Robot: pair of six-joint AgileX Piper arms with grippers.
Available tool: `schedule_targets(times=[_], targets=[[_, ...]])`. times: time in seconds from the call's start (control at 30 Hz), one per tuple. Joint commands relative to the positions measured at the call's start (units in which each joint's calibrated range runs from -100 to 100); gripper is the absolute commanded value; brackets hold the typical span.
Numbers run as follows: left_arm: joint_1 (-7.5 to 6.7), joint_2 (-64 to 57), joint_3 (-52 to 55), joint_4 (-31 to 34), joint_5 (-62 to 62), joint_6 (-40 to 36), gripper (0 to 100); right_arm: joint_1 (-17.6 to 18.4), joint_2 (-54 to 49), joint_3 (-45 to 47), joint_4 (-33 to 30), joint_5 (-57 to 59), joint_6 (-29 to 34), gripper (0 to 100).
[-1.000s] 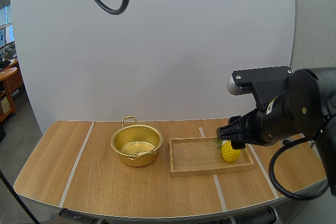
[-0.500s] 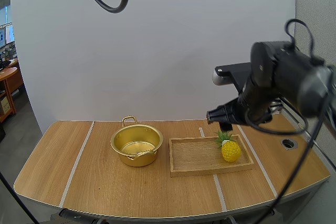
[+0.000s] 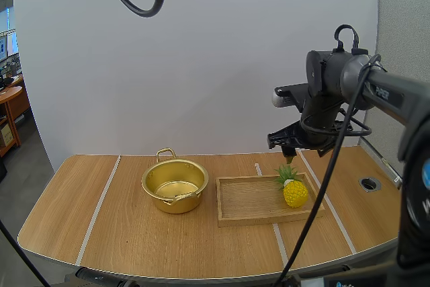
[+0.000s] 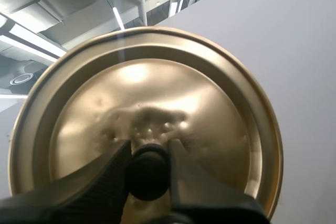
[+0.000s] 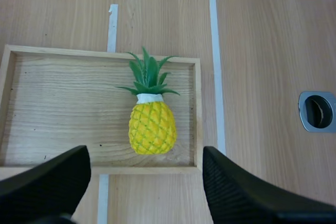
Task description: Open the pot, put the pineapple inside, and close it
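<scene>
Pineapple (image 3: pixel 295 193) on tray (image 3: pixel 245 201) (wooden table (image 3: pixel 121 223))

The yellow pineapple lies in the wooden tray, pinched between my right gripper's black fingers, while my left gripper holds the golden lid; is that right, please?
Not quite: the right gripper is open above the yellow pineapple, which lies free in the wooden tray, as the right wrist view shows. The left gripper does hold the golden lid.

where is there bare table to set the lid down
Widest: the table left of the pot. Also the front strip before pot and tray, and the tray's left half. Crowded: the pot-tray gap and the pineapple end.
</scene>
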Motion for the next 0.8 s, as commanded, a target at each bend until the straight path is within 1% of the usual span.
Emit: schedule_targets(times=[0.0,0.3,0.63,0.77], targets=[[-0.21,-0.37,-0.56,0.38,-2.47,-0.33,0,-1.07,0.83,-0.32,3.48,-0.68,-4.0,100],[-0.21,-0.37,-0.56,0.38,-2.47,-0.33,0,-1.27,5.09,-0.32,3.48,-0.68,-5.5,100],[-0.21,-0.37,-0.56,0.38,-2.47,-0.33,0,-1.27,10.67,-0.32,2.98,-5.83,-5.78,100],[-0.21,-0.37,-0.56,0.38,-2.47,-0.33,0,-1.27,11.42,-0.32,2.98,-6.02,-5.78,100]])
